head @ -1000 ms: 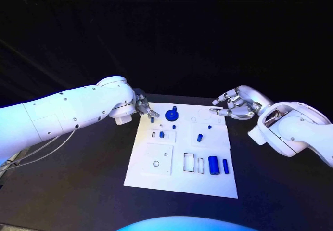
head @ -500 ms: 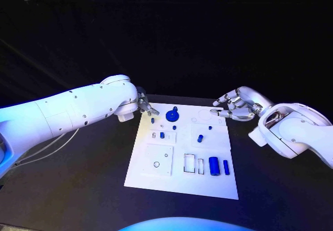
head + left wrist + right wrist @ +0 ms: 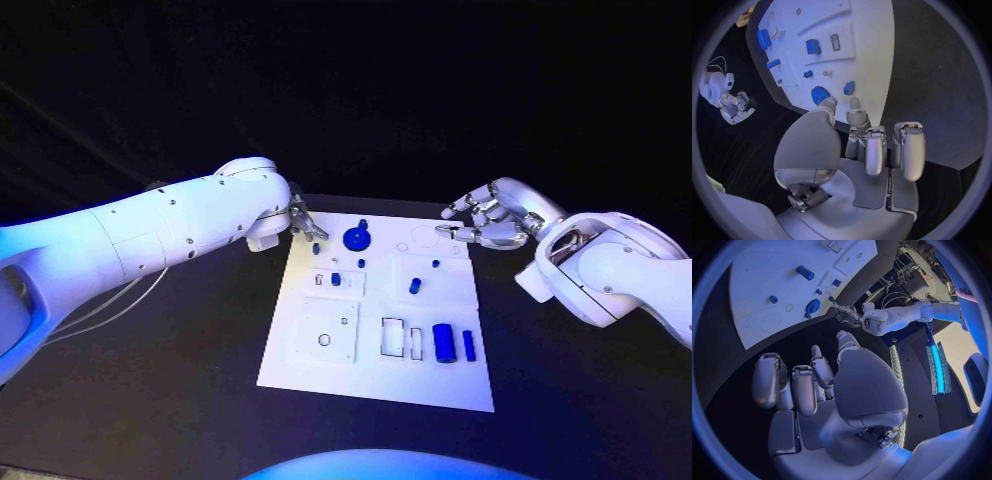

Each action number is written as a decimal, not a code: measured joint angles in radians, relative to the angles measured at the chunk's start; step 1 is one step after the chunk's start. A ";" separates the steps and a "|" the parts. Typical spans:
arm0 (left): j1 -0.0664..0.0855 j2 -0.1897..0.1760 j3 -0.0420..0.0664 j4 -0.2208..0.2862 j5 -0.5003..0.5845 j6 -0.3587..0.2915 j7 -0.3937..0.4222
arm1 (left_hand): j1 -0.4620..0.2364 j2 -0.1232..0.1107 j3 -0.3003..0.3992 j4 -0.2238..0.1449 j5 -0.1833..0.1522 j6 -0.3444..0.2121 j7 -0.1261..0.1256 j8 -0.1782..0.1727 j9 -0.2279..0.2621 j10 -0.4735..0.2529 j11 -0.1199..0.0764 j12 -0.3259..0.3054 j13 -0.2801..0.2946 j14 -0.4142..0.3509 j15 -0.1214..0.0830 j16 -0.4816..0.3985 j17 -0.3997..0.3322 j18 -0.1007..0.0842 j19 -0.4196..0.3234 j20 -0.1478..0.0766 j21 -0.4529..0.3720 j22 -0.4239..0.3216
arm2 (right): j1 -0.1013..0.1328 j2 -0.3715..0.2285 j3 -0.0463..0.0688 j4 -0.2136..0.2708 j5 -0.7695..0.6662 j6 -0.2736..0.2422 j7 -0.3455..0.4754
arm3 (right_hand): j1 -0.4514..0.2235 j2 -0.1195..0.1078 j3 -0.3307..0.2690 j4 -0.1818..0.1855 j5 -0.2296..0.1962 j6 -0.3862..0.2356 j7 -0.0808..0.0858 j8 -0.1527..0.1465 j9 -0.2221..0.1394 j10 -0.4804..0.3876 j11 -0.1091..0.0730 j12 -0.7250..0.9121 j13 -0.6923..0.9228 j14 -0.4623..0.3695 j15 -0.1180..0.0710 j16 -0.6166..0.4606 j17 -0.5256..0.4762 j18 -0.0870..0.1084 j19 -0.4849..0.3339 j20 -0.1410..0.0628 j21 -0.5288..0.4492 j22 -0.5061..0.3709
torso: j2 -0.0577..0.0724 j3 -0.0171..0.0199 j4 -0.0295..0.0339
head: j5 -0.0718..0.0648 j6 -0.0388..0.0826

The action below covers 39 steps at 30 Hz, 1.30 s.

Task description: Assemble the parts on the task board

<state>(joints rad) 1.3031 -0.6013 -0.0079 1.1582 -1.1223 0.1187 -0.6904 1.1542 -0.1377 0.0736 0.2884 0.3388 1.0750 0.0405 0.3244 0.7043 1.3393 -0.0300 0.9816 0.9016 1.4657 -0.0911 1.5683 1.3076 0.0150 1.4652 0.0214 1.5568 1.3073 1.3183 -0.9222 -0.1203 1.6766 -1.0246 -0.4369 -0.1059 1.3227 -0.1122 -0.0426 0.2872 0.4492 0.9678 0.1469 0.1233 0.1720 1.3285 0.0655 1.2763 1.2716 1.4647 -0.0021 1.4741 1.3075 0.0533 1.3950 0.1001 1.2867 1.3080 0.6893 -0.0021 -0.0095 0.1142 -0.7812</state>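
Black table (image 3: pixel 173 360), white task board (image 3: pixel 378 385) with blue parts, left hand (image 3: pixel 300 224) empty, fingers apart, right hand (image 3: pixel 483 222) curled, empty

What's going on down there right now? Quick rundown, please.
Left hand empty at the task board's far corner, beside the blue gear. Right hand empty, hovering off the far right edge. Nothing in the way.

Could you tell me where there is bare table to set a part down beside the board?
Bare black table lies on both long sides of the task board and along its near edge. The far end is crowded: the left hand and the right hand flank the far corners, with the blue gear between.
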 measured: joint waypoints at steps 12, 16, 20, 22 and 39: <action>-0.004 0.011 -0.002 -0.014 -0.015 0.019 0.003 | 0.022 0.003 -0.006 0.000 0.000 -0.004 0.004 -0.004 -0.006 -0.004 0.004 0.000 0.000 0.000 0.000 0.000 0.000 0.000 0.000 0.000 0.000 0.000 | 0.000 0.001 0.000 0.000 0.000 0.000 0.000 | 0.000 0.000 0.000 0.000 0.000 0.000 0.000 0.000 0.000 0.000 0.000 0.000 0.000 0.000 0.000 0.000 0.000 0.000 0.000 0.000 0.000 0.000 | -0.002 0.0001 0.0006 | -0.003 -0.004; -0.005 0.014 -0.003 -0.016 -0.017 0.029 0.003 | 0.022 0.004 -0.009 -0.003 0.000 -0.004 0.004 -0.004 -0.007 -0.004 0.004 0.000 0.000 0.000 0.000 0.000 0.000 0.000 0.000 0.000 0.000 0.000 | -0.001 0.001 0.000 -0.001 0.000 0.000 0.000 | 0.000 0.000 0.000 0.000 0.000 0.000 0.000 0.000 0.000 0.000 0.000 0.000 0.000 0.000 0.000 0.000 0.000 0.000 0.000 0.000 0.000 0.000 | -0.002 0.0003 0.0012 | -0.005 -0.005; -0.006 0.016 -0.004 -0.016 -0.018 0.036 0.004 | 0.032 0.006 -0.009 -0.003 0.000 -0.004 0.004 -0.004 -0.009 -0.004 0.004 0.000 0.000 0.000 0.000 0.000 0.000 0.000 0.000 0.000 0.000 0.000 | -0.001 0.001 0.000 -0.001 0.000 0.000 0.000 | 0.000 0.000 0.000 0.000 0.000 0.000 0.000 0.000 0.000 0.000 0.000 0.000 0.000 0.000 0.000 0.000 0.000 0.000 0.000 0.000 0.000 0.000 | -0.002 0.0002 0.0012 | -0.005 -0.005; -0.006 0.016 -0.004 -0.016 -0.018 0.038 0.004 | 0.036 0.010 -0.009 -0.003 0.000 -0.004 0.004 -0.004 -0.009 -0.004 0.004 0.000 0.000 0.000 0.000 0.000 0.000 0.000 0.000 0.000 0.000 0.000 | -0.001 0.002 0.000 -0.001 0.000 0.000 0.000 | 0.000 0.000 0.000 0.000 0.000 0.000 0.000 0.000 0.000 0.000 0.000 0.000 0.000 0.000 0.000 0.000 0.000 0.000 0.000 0.000 0.000 0.000 | -0.002 0.0002 0.0012 | -0.005 -0.005; -0.007 0.019 -0.004 -0.021 -0.015 0.053 0.003 | 0.084 0.040 -0.011 -0.001 0.000 -0.004 0.004 -0.004 -0.017 -0.007 0.000 0.000 0.001 0.000 0.000 0.000 0.000 0.000 0.000 0.000 0.000 0.001 | -0.001 0.002 0.000 -0.002 0.000 0.000 0.001 | 0.000 0.000 0.000 0.000 0.000 0.000 0.000 0.000 0.000 0.000 0.000 0.000 0.000 0.000 0.000 0.000 0.000 0.000 0.000 0.000 0.000 0.000 | -0.003 0.0007 0.0012 | -0.006 -0.006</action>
<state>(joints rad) 1.2963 -0.5818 -0.0124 1.1375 -1.1375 0.1715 -0.6871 1.2386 -0.0980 0.0623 0.2879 0.3388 1.0715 0.0441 0.3206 0.6869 1.3321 -0.0301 0.9816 0.9026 1.4657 -0.0911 1.5683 1.3073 0.0151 1.4653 0.0215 1.5568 1.3081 1.3171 -0.9199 -0.1204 1.6750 -1.0246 -0.4365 -0.1051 1.3228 -0.1122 -0.0426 0.2871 0.4492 0.9678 0.1469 0.1233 0.1715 1.3285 0.0655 1.2763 1.2717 1.4647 -0.0021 1.4741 1.3073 0.0534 1.3950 0.1001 1.2867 1.3076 0.6867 -0.0014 -0.0083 0.1085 -0.7874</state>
